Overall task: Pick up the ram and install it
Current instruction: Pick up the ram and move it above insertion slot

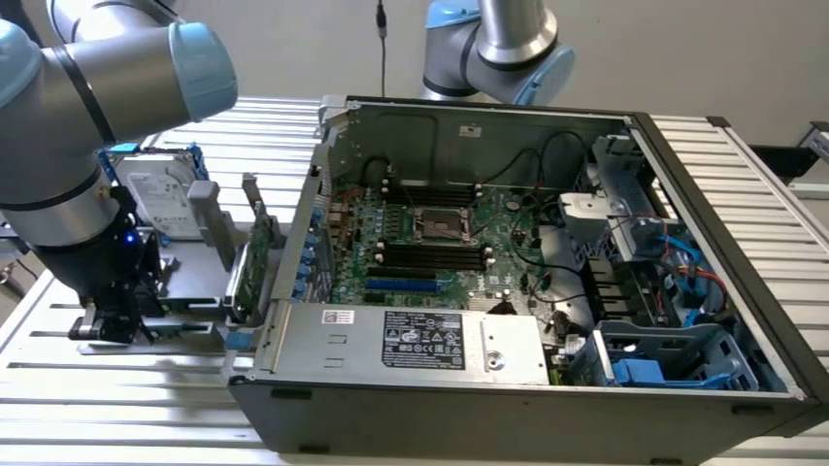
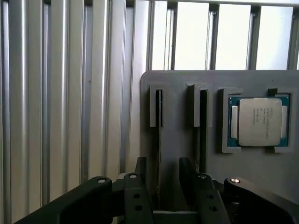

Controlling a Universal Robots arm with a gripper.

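Stage: early. Ram not lifted, nothing installed.

Exterior view's left, on bench (image 1: 78,408): claw (image 2: 164,170) low over grey holder (image 2: 182,81). Its fingers (image 2: 142,175) are spread, straddling the ram (image 2: 159,135) without gripping it. Ram stands edge-on in one holder slot. Neighbouring slot: contents unclear. Pocket beyond: CPU (image 2: 259,122).

Exterior view's right: open case (image 1: 518,408); black memory slots (image 1: 428,257) look empty.

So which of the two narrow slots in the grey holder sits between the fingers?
The slot farther from the processor chip; the other slot, beside the chip, lies outside the fingers.
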